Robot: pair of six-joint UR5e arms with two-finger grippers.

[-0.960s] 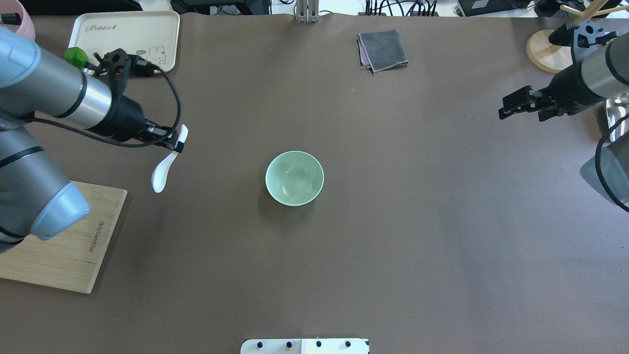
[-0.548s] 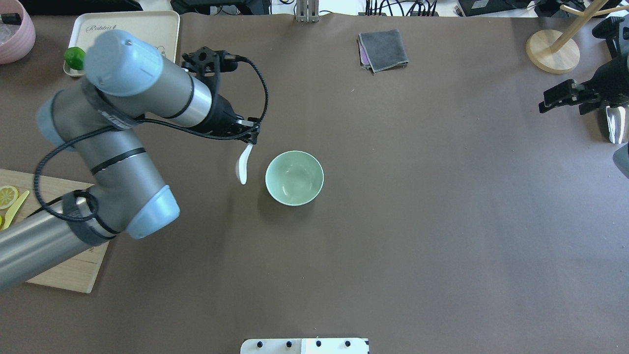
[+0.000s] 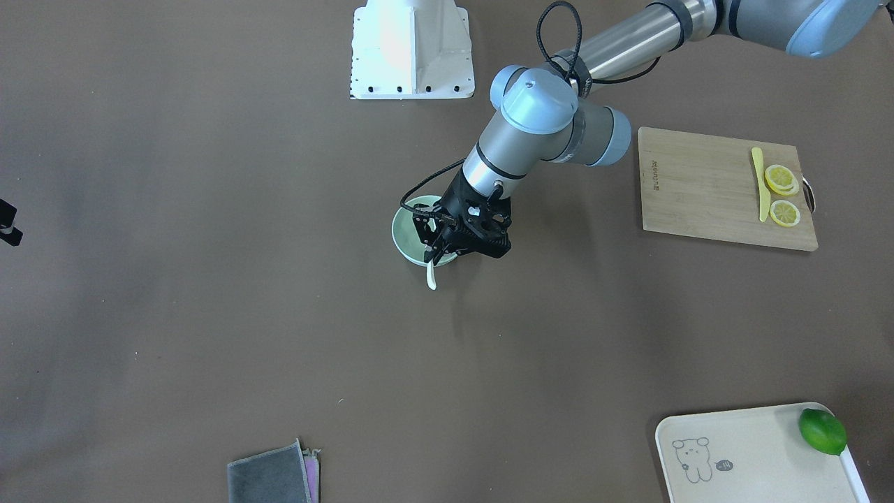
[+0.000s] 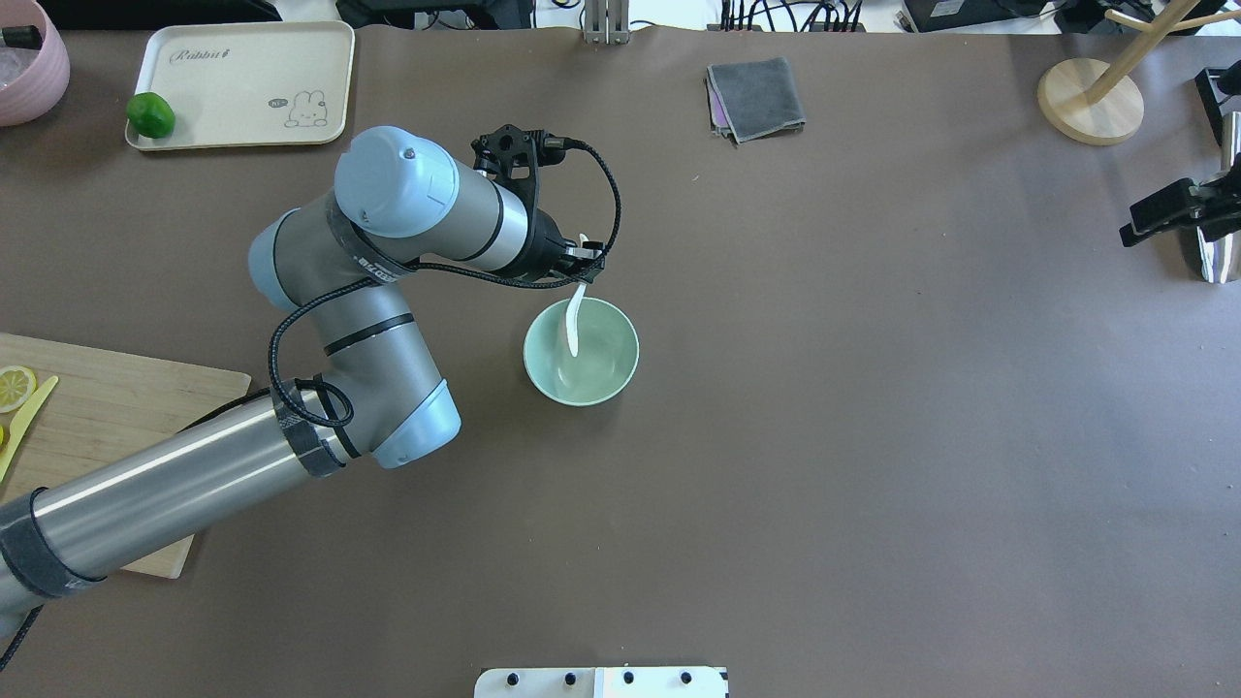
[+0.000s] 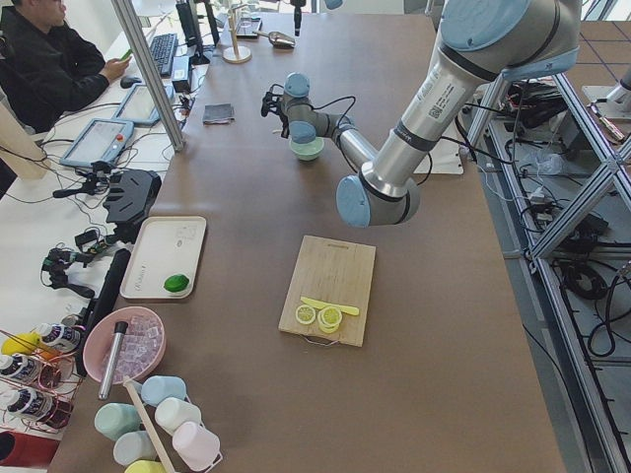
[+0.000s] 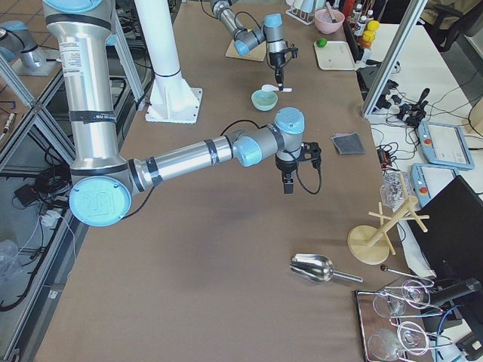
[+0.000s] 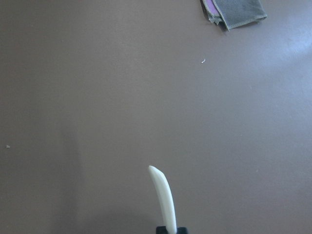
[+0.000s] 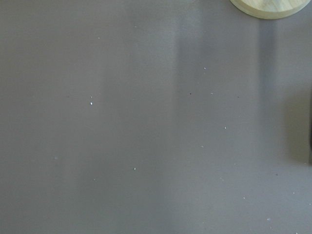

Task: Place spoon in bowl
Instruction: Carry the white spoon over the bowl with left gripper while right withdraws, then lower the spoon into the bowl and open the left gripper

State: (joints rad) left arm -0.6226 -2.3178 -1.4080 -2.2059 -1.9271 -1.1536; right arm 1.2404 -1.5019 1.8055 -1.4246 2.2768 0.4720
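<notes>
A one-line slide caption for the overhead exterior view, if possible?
Left gripper holds the spoon by its handle over the bowl.

You see silver tubes on the left arm (image 4: 388,378), pale blue joint caps, black bands, a braided black cable (image 4: 272,354), and a black left gripper (image 4: 588,264).

A robotics lab. The left arm (image 4: 175,494) and right arm (image 6: 189,154), both industrial, work over a long table (image 5: 246,256) covered in brown matting, with a white pedestal (image 6: 162,53) standing on it and an aluminium post (image 5: 148,71) at its edge. An operator (image 5: 39,64) sits at a side bench among a keyboard (image 5: 163,54), a tablet (image 5: 94,143) and cabling.
</notes>
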